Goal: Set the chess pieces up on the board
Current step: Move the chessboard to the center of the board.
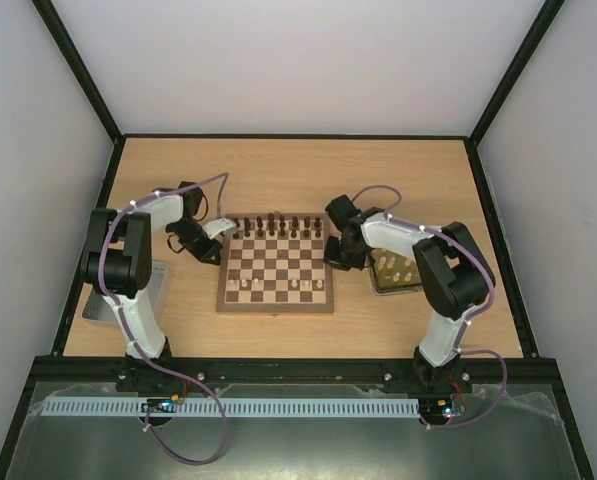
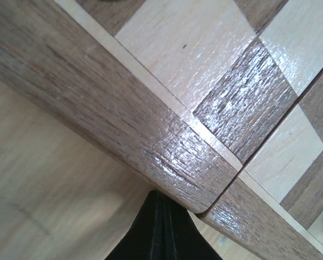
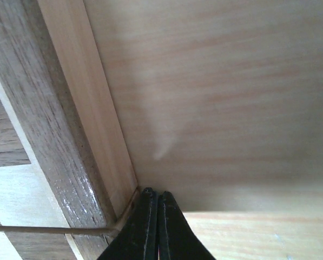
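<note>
The wooden board point(image 1: 275, 268) lies mid-table. Dark brown chess pieces point(image 1: 278, 228) stand along its far rows and a few cream ones point(image 1: 300, 285) near its front. More cream pieces point(image 1: 398, 270) sit in the yellow tray. My left gripper point(image 1: 214, 252) is shut and empty, its tips point(image 2: 162, 201) pressed against the board's left border point(image 2: 123, 124) at the middle seam. My right gripper point(image 1: 336, 258) is shut and empty, its tips point(image 3: 156, 196) touching the board's right edge point(image 3: 85, 108) at the seam.
A shiny yellow tray point(image 1: 376, 285) stands right of the board under the right arm. A grey translucent lid point(image 1: 158, 295) lies at the left near the left arm's base. Black frame rails bound the table.
</note>
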### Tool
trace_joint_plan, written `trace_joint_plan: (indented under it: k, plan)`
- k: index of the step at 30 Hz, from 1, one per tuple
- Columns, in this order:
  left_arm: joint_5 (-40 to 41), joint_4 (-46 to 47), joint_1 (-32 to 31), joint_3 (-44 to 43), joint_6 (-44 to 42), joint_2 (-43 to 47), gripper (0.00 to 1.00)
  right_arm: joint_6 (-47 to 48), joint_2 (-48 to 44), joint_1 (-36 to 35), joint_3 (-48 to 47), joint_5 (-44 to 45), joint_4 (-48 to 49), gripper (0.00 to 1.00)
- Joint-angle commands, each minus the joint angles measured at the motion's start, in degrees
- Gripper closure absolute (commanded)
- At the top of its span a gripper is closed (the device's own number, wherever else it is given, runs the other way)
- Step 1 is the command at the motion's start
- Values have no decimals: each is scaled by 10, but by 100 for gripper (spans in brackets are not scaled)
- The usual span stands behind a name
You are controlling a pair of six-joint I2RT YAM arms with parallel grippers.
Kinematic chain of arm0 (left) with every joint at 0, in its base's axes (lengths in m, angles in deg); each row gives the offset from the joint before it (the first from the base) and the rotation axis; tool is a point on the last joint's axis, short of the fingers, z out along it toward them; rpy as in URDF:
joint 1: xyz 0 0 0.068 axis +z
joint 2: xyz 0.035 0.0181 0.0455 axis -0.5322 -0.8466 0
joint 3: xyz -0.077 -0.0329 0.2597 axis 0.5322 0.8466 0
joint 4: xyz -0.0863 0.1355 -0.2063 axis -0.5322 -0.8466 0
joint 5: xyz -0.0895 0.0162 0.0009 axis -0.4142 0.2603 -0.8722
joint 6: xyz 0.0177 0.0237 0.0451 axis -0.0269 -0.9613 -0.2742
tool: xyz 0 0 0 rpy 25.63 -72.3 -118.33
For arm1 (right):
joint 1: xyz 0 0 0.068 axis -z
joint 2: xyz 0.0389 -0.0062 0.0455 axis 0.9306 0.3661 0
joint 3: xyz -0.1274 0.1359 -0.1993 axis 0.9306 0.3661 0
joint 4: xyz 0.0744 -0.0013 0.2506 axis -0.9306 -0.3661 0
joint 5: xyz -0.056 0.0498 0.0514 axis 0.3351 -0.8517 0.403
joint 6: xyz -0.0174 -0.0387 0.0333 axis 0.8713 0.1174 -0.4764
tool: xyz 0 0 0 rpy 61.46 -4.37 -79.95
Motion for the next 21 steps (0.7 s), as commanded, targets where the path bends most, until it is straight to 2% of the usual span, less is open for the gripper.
trace_joint_plan:
  k: [1, 11, 21]
  plan:
    - [-9, -15, -38, 59, -22, -18, 98, -22, -25, -24, 62, -28, 15, 98]
    - [-9, 1, -64, 104, -17, 13, 98, -30, -84, -25, 113, -18, 4, 98]
    - [8, 24, -75, 91, 21, 5, 98, -28, -98, -25, 112, 9, -14, 98]
